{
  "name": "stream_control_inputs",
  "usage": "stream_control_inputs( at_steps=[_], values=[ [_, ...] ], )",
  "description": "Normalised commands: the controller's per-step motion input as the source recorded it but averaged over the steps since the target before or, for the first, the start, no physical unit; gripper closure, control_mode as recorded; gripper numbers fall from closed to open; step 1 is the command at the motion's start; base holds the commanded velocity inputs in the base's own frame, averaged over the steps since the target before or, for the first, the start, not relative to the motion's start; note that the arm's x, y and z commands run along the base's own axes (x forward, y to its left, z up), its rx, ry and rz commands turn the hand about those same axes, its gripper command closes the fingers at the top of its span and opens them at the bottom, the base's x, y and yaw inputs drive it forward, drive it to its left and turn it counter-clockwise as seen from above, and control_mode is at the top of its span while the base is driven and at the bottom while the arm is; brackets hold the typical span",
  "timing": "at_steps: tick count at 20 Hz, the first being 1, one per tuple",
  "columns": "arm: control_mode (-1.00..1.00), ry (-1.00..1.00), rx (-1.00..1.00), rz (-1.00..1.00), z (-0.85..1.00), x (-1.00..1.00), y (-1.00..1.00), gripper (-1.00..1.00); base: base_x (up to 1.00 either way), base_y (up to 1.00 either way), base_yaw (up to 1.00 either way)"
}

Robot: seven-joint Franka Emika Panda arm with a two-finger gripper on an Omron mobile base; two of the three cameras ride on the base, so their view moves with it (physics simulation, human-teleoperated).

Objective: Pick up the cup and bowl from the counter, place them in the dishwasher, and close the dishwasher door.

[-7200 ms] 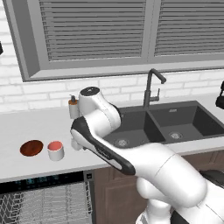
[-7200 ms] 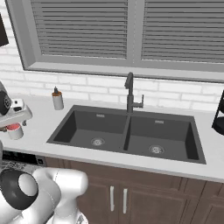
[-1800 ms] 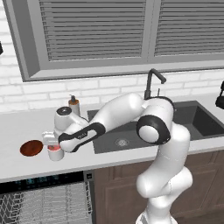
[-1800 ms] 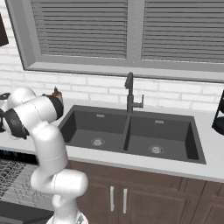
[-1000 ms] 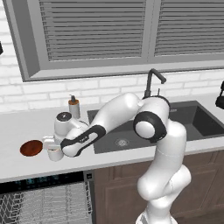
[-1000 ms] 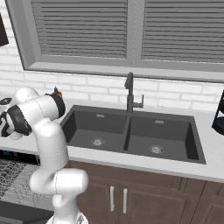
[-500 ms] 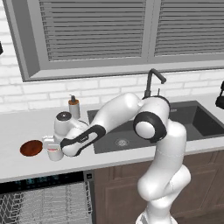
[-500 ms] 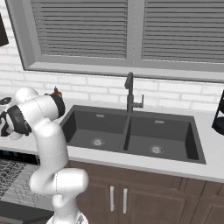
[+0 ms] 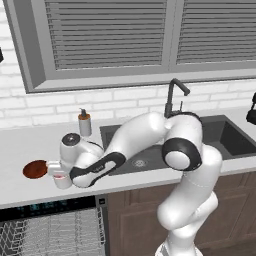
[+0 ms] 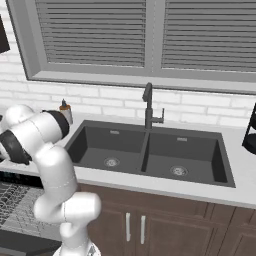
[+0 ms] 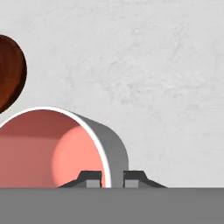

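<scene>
Bowl (image 9: 35, 169) first, at the left edge of the left base view: the dark reddish-brown dish sits on the counter (image 9: 20, 192), untouched, and in the hand view its curved edge (image 11: 9, 72) shows at the left margin, just beside the cup but apart from it. Next to the right stands the cup (image 9: 62, 179), white outside and salmon-red inside, resting on the counter near its front edge; in the hand view its rim (image 11: 57, 148) sits in the lower left, and the gripper (image 11: 113, 177) has its two dark tips pinched on the cup's wall, one inside the rim and one outside. So the jaws are together, clamped on the cup, which does not look lifted as far as these views let me judge. Below the counter, in the lower left of the left base view, the dishwasher (image 9: 50, 227) stands open with its grey wire rack drawn into sight and nothing in it that I can make out. By my reckoning the task is at its first grasp: both pieces have yet to go into the rack, and the door is yet to be shut. Further right, the arm reaches from its base at centre right, elbow high over the sink (image 9: 150, 150), forearm sloping down and leftward to the cup.
</scene>
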Motion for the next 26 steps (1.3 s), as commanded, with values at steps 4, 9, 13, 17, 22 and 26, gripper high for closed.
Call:
stream_control_inputs(
  at_steps=[4, 9, 13, 17, 22, 26],
  values=[
    [-1.0, -0.21, 0.07, -0.08, 0.06, -1.0, -0.28, 1.0, 0.0, 0.0, 0.0],
    [-1.0, -0.21, 0.09, -0.1, 0.02, -1.0, -0.27, 1.0, 0.0, 0.0, 0.0],
    [-1.0, -0.18, 0.08, -0.09, 0.05, -1.0, -0.06, 1.0, 0.0, 0.0, 0.0],
    [-1.0, -0.15, 0.08, -0.05, 0.14, -0.89, 0.0, 1.0, 0.0, 0.0, 0.0],
    [-1.0, -0.03, 0.01, -0.01, 0.23, -0.5, 0.12, 1.0, 0.0, 0.0, 0.0],
    [-1.0, 0.16, 0.0, 0.0, 0.46, -0.25, 0.28, 1.0, 0.0, 0.0, 0.0]
  ],
)
